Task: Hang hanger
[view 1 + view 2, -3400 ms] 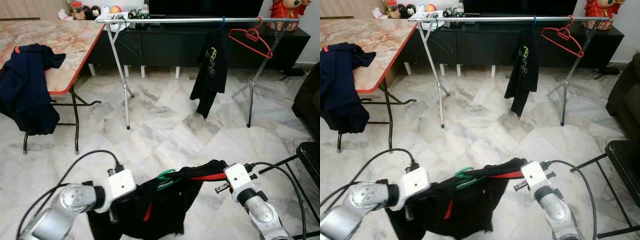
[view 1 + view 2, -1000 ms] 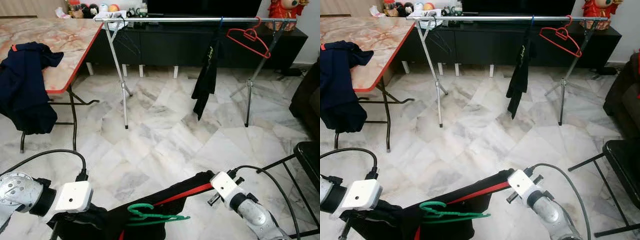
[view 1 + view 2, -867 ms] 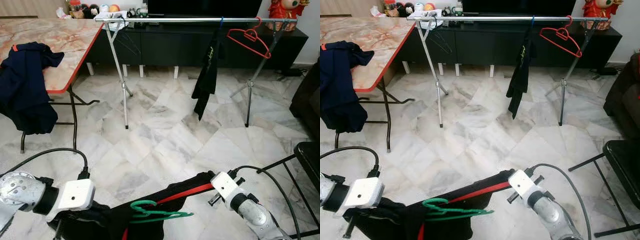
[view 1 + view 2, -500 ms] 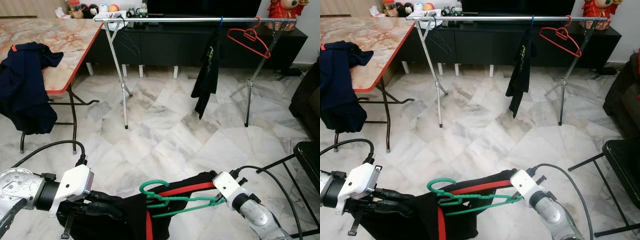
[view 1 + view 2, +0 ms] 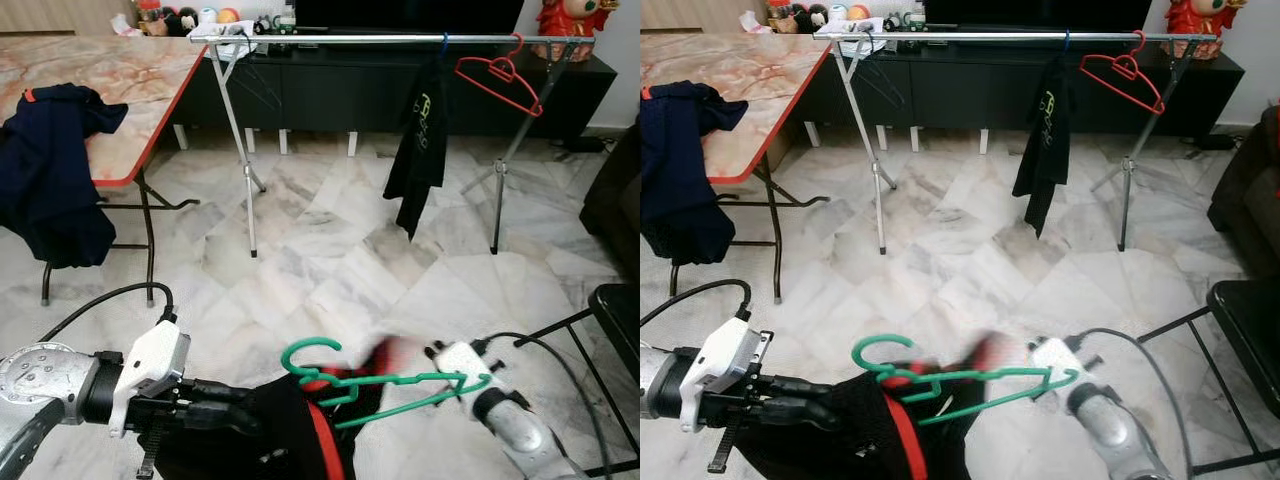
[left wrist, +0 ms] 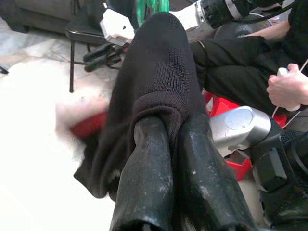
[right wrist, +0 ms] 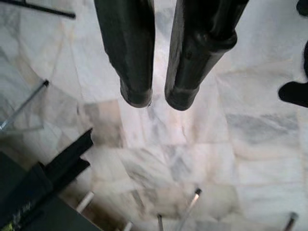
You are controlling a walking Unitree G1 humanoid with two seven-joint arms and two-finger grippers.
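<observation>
Left eye view: left gripper [image 5: 238, 418] low at left, fingers clamped on black garment [image 5: 290, 430]. Green hanger [image 5: 385, 385] slung in that garment, hook up, well short of clothes rail [image 5: 400, 39] carrying black shirt [image 5: 420, 150] and red hanger [image 5: 500, 75]. Blurred right wrist at hanger's far end.

Left wrist view: fingers [image 6: 149, 168] pressed together, wrapped in black knit, green hanger [image 6: 153, 6] beyond; a person's hand [image 6: 288, 87] to one side.

Right wrist view: right gripper [image 7: 159, 102], a narrow gap between fingertips, grasping nothing, over marble floor [image 7: 202, 154].
</observation>
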